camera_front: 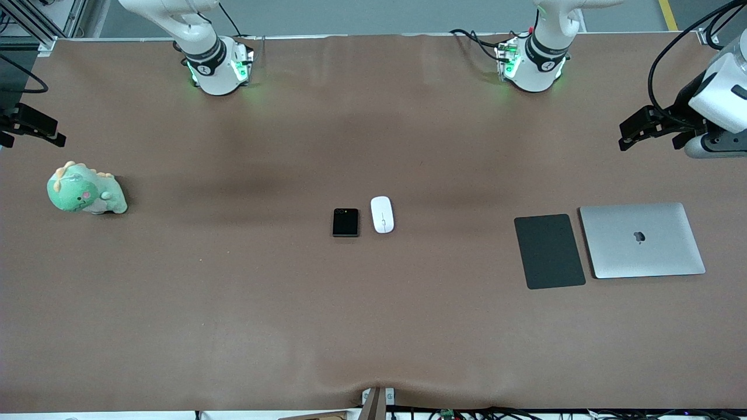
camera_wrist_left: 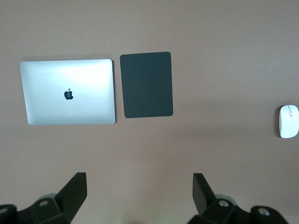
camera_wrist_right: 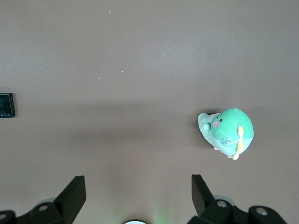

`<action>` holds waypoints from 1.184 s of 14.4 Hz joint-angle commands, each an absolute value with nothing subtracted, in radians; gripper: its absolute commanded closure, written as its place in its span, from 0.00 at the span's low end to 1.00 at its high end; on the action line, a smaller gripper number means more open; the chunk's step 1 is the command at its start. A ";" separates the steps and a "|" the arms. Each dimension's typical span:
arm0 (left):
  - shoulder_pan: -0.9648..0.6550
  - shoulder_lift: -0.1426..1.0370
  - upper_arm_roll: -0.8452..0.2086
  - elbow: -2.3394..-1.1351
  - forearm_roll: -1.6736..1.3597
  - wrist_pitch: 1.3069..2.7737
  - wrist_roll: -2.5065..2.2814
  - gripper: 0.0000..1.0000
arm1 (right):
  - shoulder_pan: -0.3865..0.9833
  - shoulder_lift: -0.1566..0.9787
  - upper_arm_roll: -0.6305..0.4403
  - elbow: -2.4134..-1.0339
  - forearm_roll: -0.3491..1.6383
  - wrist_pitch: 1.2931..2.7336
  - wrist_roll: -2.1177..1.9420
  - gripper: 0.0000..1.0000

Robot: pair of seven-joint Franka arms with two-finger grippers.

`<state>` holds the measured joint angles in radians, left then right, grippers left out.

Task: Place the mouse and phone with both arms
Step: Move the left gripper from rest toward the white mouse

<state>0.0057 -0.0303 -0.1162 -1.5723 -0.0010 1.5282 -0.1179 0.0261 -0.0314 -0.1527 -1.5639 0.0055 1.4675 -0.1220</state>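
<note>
At the front view's left edge the right gripper [camera_front: 32, 128] hangs high, its 2 fingers spread wide and empty, above a green dinosaur plush [camera_front: 86, 189]. At frame centre the phone [camera_front: 345, 222] and the mouse [camera_front: 382, 214] lie flat, just beside each other but apart. Lower right sit a dark grey pad [camera_front: 549, 251] and a closed silver laptop [camera_front: 642, 240]. At the right edge the left gripper [camera_front: 653, 128] hangs wide open, holding nothing. Risk: with the targets so close, 2 simultaneous reaches could collide, or fingers could nudge the glossy neighbour aside.
</note>
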 commanded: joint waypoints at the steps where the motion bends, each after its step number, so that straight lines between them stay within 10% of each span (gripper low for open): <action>1: 0.012 -0.020 -0.126 -1.548 0.011 1.505 -0.114 0.00 | 0.025 -0.049 -0.150 -1.571 0.005 1.460 -0.117 0.00; 17: -0.294 0.280 -0.144 -1.534 0.041 1.724 -0.453 0.00 | 0.026 -0.049 -0.150 -1.571 0.011 1.462 -0.117 0.00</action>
